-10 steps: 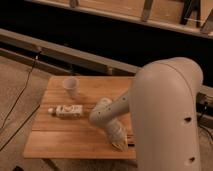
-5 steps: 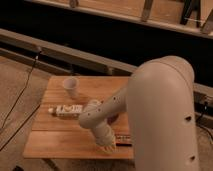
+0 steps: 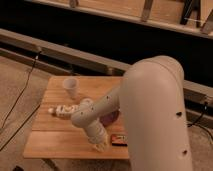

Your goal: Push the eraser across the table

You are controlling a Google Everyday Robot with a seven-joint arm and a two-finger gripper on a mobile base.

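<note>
The eraser [image 3: 119,140] is a small flat block with a reddish top and a black side. It lies near the front right edge of the light-brown wooden table [image 3: 50,137]. My gripper [image 3: 100,145] is low over the table, just left of the eraser and close to it. The large white arm [image 3: 150,110] fills the right of the view and hides the table's right side.
A white labelled bottle [image 3: 62,110] lies on its side at the table's left. A small white cup [image 3: 71,87] stands at the back left. A dark maroon bowl [image 3: 111,117] shows partly behind the arm. Cables [image 3: 20,95] run on the floor at the left.
The arm has swung left across the table. The gripper now sits left of the eraser, which shows at the front right.
</note>
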